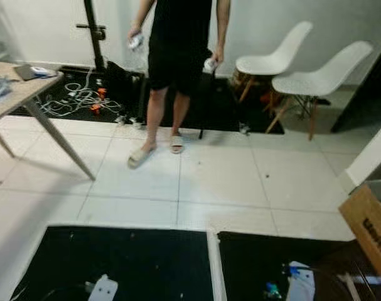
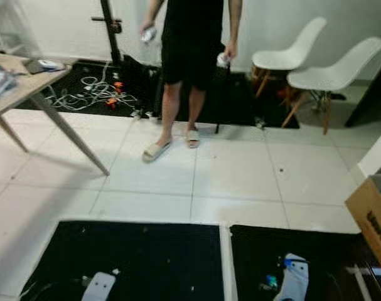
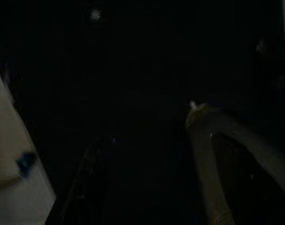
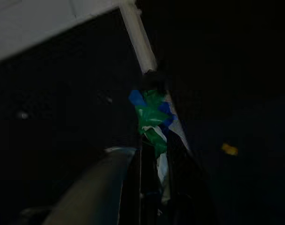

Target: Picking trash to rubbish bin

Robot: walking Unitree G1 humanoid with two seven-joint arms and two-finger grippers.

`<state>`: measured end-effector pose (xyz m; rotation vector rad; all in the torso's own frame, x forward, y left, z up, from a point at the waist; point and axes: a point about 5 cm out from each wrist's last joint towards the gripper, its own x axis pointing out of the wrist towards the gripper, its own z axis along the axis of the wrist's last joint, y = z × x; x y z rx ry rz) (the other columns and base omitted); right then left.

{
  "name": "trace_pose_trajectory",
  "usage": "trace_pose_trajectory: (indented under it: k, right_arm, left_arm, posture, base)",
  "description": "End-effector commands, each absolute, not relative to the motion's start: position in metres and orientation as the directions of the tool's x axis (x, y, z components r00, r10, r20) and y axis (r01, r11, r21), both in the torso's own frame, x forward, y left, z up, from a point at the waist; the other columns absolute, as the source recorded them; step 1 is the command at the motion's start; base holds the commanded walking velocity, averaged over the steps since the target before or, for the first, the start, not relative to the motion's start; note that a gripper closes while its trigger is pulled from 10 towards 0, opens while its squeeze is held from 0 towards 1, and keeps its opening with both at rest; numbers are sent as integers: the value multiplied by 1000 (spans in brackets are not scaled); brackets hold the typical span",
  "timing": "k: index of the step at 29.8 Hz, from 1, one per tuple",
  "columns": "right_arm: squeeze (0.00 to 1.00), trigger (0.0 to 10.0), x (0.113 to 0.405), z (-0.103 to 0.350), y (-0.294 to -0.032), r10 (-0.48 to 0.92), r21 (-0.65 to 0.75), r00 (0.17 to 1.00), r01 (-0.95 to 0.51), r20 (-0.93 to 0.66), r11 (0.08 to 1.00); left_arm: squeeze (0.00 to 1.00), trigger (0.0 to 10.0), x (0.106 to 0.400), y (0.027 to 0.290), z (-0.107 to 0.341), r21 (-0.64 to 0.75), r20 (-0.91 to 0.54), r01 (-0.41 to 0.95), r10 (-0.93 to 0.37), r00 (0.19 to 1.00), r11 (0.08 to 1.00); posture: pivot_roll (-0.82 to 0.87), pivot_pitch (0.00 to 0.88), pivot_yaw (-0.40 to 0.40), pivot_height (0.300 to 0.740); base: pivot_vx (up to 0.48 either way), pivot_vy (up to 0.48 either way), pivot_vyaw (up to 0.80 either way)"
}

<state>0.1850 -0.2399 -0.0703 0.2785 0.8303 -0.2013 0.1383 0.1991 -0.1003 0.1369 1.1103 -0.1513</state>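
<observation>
My right hand (image 4: 154, 140) is clamped on a crumpled green-and-blue wrapper (image 4: 151, 117), carried low for binning (left hand's state I cannot tell); a person (image 1: 177, 63) stands ahead on the tiled floor (image 1: 221, 182).

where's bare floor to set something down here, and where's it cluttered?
Free: white tiles between the black mats and the person, right of the table leg. Crowded: cables by the back wall, around the white chairs, and the cardboard box on the right.

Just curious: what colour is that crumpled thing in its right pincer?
Green and blue wrapper, clearest in the right wrist view.
</observation>
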Motion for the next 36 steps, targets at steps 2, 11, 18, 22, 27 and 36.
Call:
trace_pose_trajectory:
  k: [2, 11, 18, 22, 27, 36]
  right_arm:
    - [0, 10000, 196, -62, -245, -85, 199, 707, 310, -702, 930]
    - [0, 10000, 233, -35, -253, -123, 308, 813, 350, -569, 885]
    - [0, 10000, 249, -21, -258, -145, 314, 848, 341, -511, 886]
    - [0, 10000, 255, -16, -258, -153, 322, 859, 340, -489, 883]
    - [0, 10000, 260, -12, -258, -154, 334, 870, 336, -469, 881]
    - [0, 10000, 271, -3, -257, -156, 346, 890, 321, -428, 881]
  left_arm:
    - [0, 10000, 141, 197, -100, 29, -893, 186, -58, 445, 982]
    - [0, 10000, 142, 196, -99, 19, -890, 185, -68, 451, 983]
    - [0, 10000, 144, 196, -99, 18, -888, 180, -67, 454, 984]
    - [0, 10000, 144, 196, -99, 14, -888, 175, -68, 455, 984]
    - [0, 10000, 143, 195, -99, 5, -888, 169, -73, 453, 986]
    - [0, 10000, 144, 196, -99, 0, -888, 165, -76, 454, 986]
  posture:
    - [-3, 43, 28, 740]
    - [-8, 45, 33, 740]
    - [-4, 48, 31, 740]
    - [-4, 48, 31, 740]
    - [-2, 47, 32, 740]
    - [4, 45, 33, 740]
  base:
    - [0, 0, -800]
    - [0, 0, -800]
    - [0, 0, -800]
    - [0, 0, -800]
    - [0, 0, -795]
    - [0, 0, -796]
